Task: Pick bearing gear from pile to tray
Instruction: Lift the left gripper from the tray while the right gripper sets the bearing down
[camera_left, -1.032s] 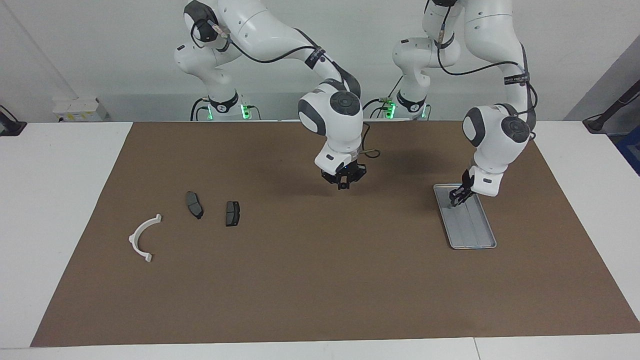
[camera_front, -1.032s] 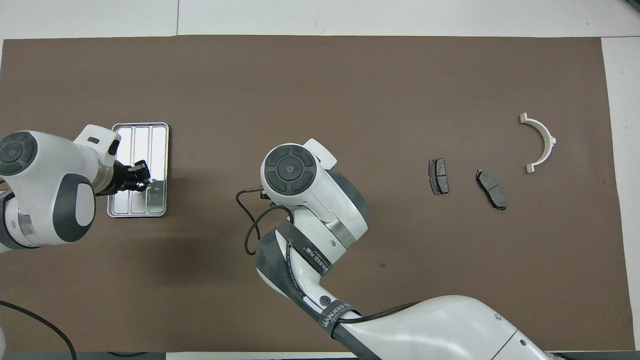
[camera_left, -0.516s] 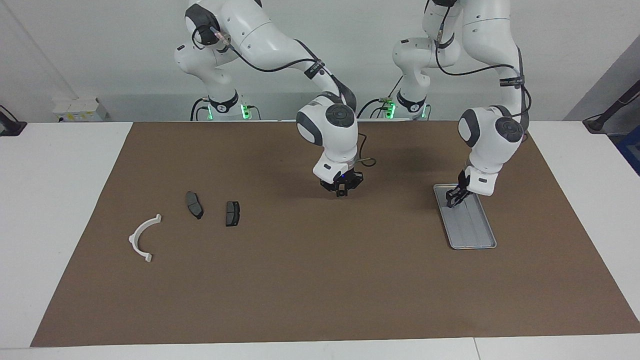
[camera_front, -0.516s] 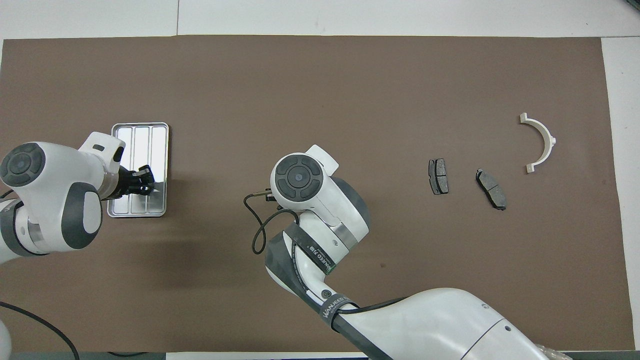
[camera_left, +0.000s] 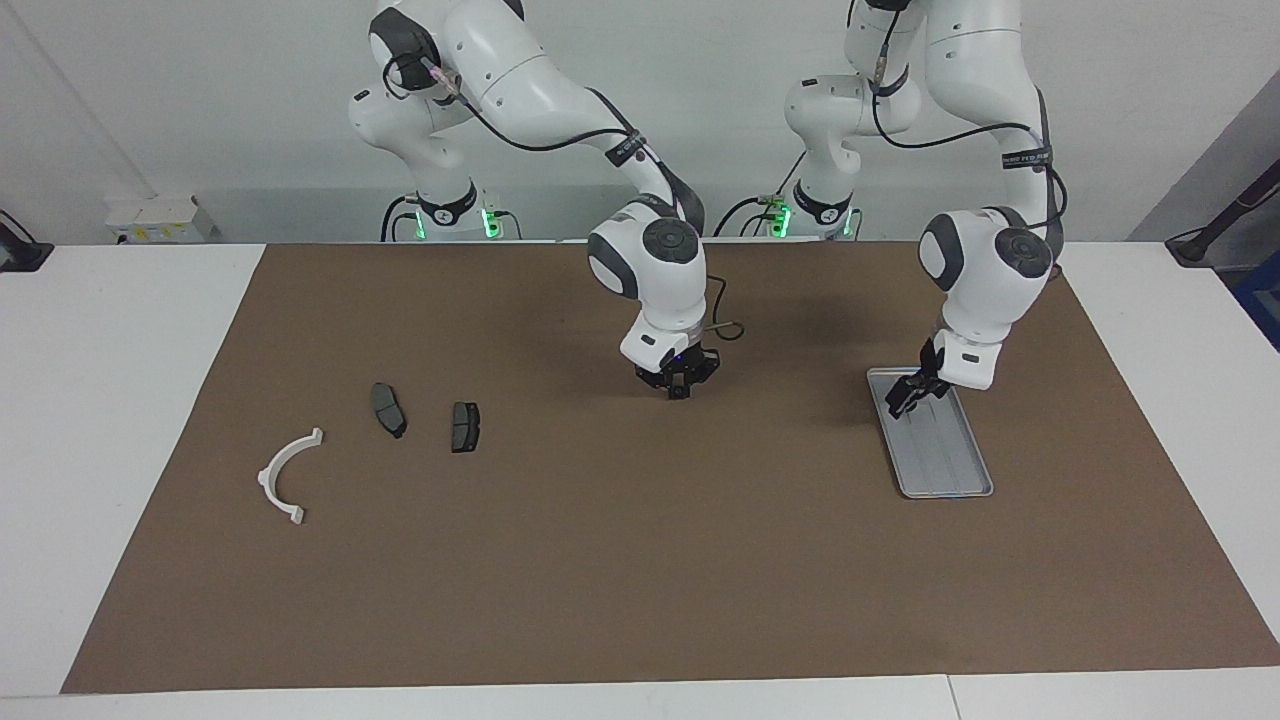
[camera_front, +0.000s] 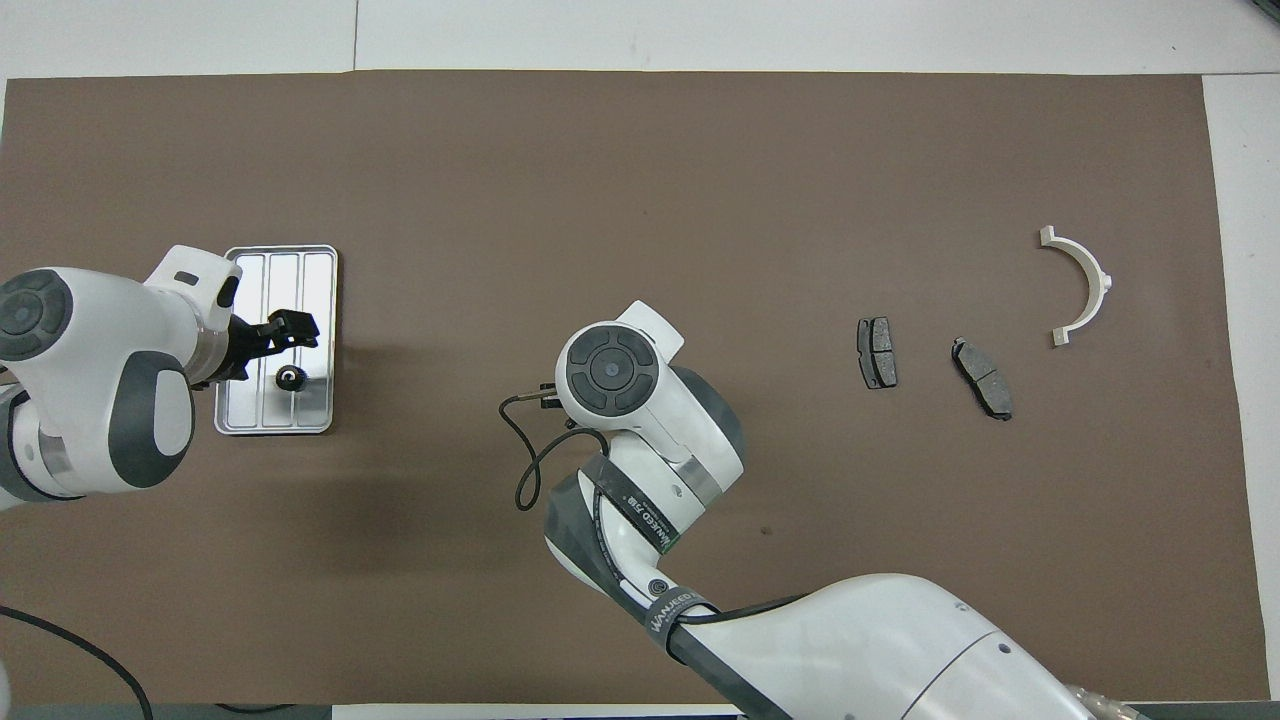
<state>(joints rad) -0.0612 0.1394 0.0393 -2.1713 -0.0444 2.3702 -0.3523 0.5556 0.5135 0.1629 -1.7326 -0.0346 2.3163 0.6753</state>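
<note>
silver tray (camera_front: 320, 262) near mat edge (camera_front: 3, 200), bearing gear (camera_front: 289, 378) inside

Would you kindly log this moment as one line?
left gripper: open over tray | bearing gear: in tray | right gripper: over mat, holding small black part

Both arms are glossy white with rounded shells, and dark grey caps mark each joint, the ones just above each end effector moulded with ring and segment patterns. The left end effector (camera_left: 903, 398) and the right end effector (camera_left: 679, 385) are black, small against the bulbous white wrists above them. A thin black cable runs along each arm, pinned by a black band with white lettering, and loops loose beside the right wrist. Green lights glow at the bases.
</note>
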